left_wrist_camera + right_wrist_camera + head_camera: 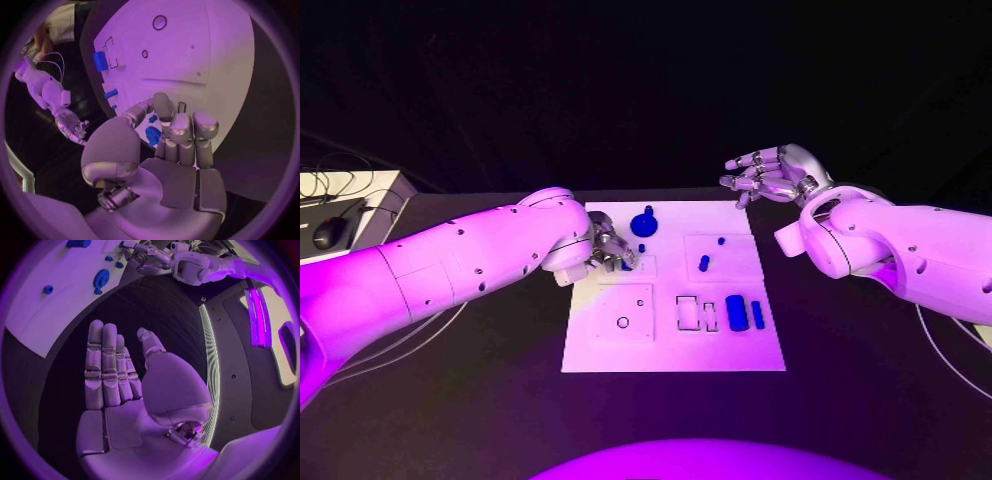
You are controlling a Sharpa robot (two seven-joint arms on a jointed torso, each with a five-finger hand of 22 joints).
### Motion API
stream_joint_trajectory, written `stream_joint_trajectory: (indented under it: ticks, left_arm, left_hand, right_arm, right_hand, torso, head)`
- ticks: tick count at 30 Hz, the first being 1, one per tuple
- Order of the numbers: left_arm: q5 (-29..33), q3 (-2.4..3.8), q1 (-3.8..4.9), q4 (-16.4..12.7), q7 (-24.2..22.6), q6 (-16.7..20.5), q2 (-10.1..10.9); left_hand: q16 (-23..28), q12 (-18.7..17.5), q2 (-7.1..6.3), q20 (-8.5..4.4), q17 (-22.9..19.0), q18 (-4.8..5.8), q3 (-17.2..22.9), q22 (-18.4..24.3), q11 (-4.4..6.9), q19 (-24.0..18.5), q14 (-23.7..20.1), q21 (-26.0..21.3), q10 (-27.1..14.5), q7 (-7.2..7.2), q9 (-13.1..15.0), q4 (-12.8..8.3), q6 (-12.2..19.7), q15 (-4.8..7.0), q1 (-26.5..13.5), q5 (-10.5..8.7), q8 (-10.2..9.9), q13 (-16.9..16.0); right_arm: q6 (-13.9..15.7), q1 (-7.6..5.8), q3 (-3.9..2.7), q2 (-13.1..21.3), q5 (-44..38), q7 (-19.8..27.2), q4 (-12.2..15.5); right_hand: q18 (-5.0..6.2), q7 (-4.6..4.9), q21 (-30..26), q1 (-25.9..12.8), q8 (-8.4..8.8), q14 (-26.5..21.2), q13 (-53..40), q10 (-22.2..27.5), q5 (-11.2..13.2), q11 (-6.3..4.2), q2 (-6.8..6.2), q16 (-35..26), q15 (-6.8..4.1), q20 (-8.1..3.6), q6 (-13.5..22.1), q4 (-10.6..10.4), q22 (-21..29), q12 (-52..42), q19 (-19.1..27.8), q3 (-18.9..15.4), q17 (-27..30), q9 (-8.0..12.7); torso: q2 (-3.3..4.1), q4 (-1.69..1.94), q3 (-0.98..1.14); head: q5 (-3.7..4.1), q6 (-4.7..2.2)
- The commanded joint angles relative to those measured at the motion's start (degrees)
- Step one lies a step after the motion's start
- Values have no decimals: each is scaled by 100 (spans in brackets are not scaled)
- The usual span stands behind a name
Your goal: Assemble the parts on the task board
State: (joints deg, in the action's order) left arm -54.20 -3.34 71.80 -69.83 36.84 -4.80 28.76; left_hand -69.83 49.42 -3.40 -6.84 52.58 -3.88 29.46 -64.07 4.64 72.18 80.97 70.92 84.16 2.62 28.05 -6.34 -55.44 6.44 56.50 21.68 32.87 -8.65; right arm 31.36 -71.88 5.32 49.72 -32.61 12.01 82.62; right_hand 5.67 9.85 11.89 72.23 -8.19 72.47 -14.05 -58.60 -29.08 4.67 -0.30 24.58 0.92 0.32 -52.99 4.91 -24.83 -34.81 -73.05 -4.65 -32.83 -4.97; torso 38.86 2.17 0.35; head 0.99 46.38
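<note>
The white task board (672,345) lies mid-table. My left hand (606,250) hovers over its far left part with its fingers (180,127) curled and the thumb close to them. Blue shows in the gap by the thumb (152,135), and I cannot tell whether it is held. A small blue part (642,247) lies just beside this hand. A round blue part with a knob (645,224) stands near the far edge. Two blue bars (736,312) lie at the near right. My right hand (769,175) hangs open beyond the board's far right corner, holding nothing.
Two small blue parts (704,263) sit on the board's right middle. A ring-shaped hole (622,322) and rectangular slots (687,312) mark the near half. A pale box with cables (343,205) stands at the table's far left.
</note>
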Motion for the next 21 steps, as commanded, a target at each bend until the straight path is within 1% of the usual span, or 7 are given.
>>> stream_joint_trajectory:
  ticks: [1, 3, 5, 9, 14, 18, 21]
  left_arm:
    - [29, -13, -30, 3, 16, -171, -32]
    - [33, -11, -29, 10, 17, -188, -41]
    - [38, -8, -28, 25, 20, -223, -55]
    - [67, -5, -26, 70, 48, -327, -80]
    - [91, -3, -24, 120, 79, -405, -94]
    - [98, -1, -23, 141, 81, -423, -104]
    - [100, 2, -23, 142, 77, -428, -111]
  left_hand:
    - [-24, 33, 244, 2, 8, 101, 24, -14, 41, 29, 0, -35, 219, -399, -10, -35, -451, -19, 206, -19, 41, 20]
    - [-24, 34, 244, 2, 9, 102, 24, -14, 41, 29, 1, -36, 220, -399, -11, -36, -451, -19, 206, -19, 41, 20]
    - [-25, 36, 243, 4, 8, 103, 25, -20, 41, 32, 0, -33, 220, -402, -16, -41, -454, -20, 206, -17, 45, 30]
    - [-29, 42, 243, 8, 13, 106, 12, -24, 39, 31, 1, -34, 222, -404, -25, -40, -466, -24, 192, -23, 49, 48]
    - [-29, 70, 289, 12, 8, 111, -118, -37, 38, 26, 1, -39, 220, -411, -66, -11, -481, -29, 190, -34, 47, 106]
    - [-32, 93, 357, 14, 9, 115, -290, -53, 38, 30, 1, -42, 223, -420, -103, 39, -500, -32, 205, -66, 47, 153]
    - [-40, 108, 477, 16, 13, 122, -575, -66, 37, 33, 3, -44, 224, -420, -134, 92, -504, -33, 246, -85, 33, 188]
  right_arm:
    - [-74, 2, -2, -5, -47, 18, -3]
    - [-79, 2, -2, -4, -51, 14, -4]
    - [-83, 3, -1, -4, -55, 11, -6]
    - [-91, 3, -1, -6, -63, 9, -7]
    - [-102, 4, 0, -10, -72, 5, -15]
    - [-110, 8, 2, -16, -76, 4, -21]
    - [-118, 11, 3, -22, -77, 3, -26]
  right_hand:
    - [-68, 33, 25, -28, -13, 17, 9, 45, -30, 2, 21, -29, 17, -5, 14, 10, 5, 9, 46, 1, 6, 4]
    - [-68, 34, 31, -26, -12, 15, 10, 46, -45, 2, 19, -30, 17, -5, 15, 14, 10, 12, 50, 4, 6, 5]
    - [-68, 34, 31, -26, -12, 15, 10, 46, -45, 2, 19, -30, 17, -5, 15, 14, 10, 12, 50, 4, 6, 5]
    - [-68, 34, 43, -23, -9, 16, 13, 47, -72, 2, 18, -29, 17, -6, 16, 22, 20, 16, 55, 10, 7, 7]
    - [-68, 35, 52, -15, -9, 12, 15, 45, -102, 1, 19, -31, 16, -6, 14, 33, 26, 18, 61, 20, 8, 7]
    - [-69, 35, 58, -15, -9, 12, 17, 46, -138, 1, 16, -31, 16, -7, 12, 39, 30, 21, 66, 24, 8, 8]
    - [-69, 36, 66, -10, -8, 8, 20, 46, -169, 0, 18, -32, 15, -8, 9, 48, 33, 25, 69, 33, 9, 8]
  torso:
    - [2, 1, -2]
    - [2, 1, -4]
    - [-2, 9, -6]
    - [-5, 11, -3]
    - [-6, 11, -4]
    - [-6, 12, -4]
    - [-5, 7, -4]
  head:
    - [15, 10]
    - [20, 11]
    - [26, 32]
    - [27, 32]
    - [30, 37]
    - [28, 37]
    - [22, 39]
